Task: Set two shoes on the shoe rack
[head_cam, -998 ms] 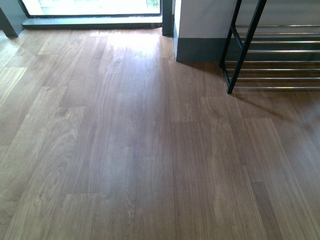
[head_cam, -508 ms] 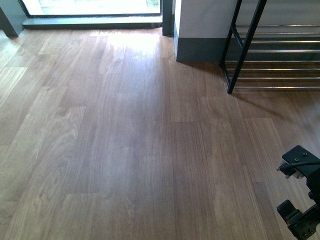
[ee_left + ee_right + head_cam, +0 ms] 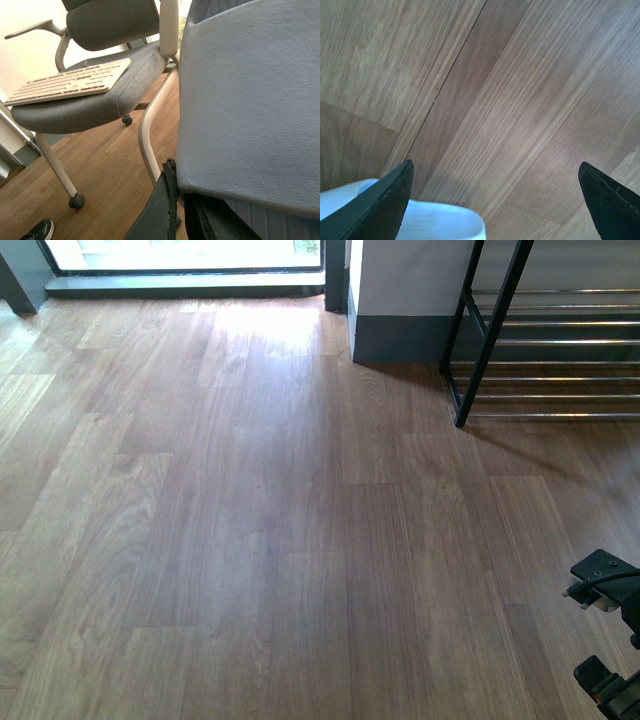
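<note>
Now, left gripper (image 3: 182,202) tight on slide (image 3: 250,100), right gripper (image 3: 495,164) agape.

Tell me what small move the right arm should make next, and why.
Probably shift the right end effector toward the pale blue slide: its jaws are open and empty over wooden floor, with the slide beside one fingertip.

wood floor (image 3: 250,540) | shoe rack (image 3: 489,340) standing far right | pale blue slide (image 3: 447,222) lying

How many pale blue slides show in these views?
2. One slide fills the left wrist view, pinched by the left gripper; the other slide lies on the floor beside the right gripper. More may be hidden.
</note>
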Tool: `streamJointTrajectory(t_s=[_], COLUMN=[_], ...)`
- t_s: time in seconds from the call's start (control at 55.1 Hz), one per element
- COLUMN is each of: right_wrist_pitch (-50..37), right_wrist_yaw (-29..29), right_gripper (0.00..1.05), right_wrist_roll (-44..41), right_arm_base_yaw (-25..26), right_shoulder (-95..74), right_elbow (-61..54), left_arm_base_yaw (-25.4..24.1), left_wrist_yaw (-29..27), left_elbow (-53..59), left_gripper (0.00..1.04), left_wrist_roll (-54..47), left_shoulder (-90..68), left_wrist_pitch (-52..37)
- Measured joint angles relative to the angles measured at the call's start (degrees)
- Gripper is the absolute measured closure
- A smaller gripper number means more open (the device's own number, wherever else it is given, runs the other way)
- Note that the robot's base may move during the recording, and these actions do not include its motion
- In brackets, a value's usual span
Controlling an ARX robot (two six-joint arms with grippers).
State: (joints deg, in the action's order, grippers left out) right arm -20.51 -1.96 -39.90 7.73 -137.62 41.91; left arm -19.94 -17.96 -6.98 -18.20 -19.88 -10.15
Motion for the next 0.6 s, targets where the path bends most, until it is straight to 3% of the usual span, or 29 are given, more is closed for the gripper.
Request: streamJointTrajectory(t_s=[0.2, 0.363, 0.599], right_wrist_pitch=[8.48, 8.63, 18.16], right_wrist_yaw=[-0.74, 4.70, 9.40], right_gripper=[0.09, 0.09, 0.09], right_wrist_roll=[-5.18, -14.25, -21.79], right_arm_base_yaw=[3.04, 2.82, 2.54], right_shoulder=[3.91, 3.26, -0.77], right_elbow=[-0.61, -1.20, 3.76], left_arm_base_yaw=[0.00, 0.00, 0.00], left_wrist_yaw=[0.00, 0.04, 0.00], left_elbow=[0.00, 0.00, 0.00], left_gripper=[1.03, 1.03, 1.03], left_wrist_roll=[0.00, -0.02, -0.02], left_shoulder=[0.00, 0.00, 0.00], left_wrist_pitch=[0.00, 0.00, 0.00])
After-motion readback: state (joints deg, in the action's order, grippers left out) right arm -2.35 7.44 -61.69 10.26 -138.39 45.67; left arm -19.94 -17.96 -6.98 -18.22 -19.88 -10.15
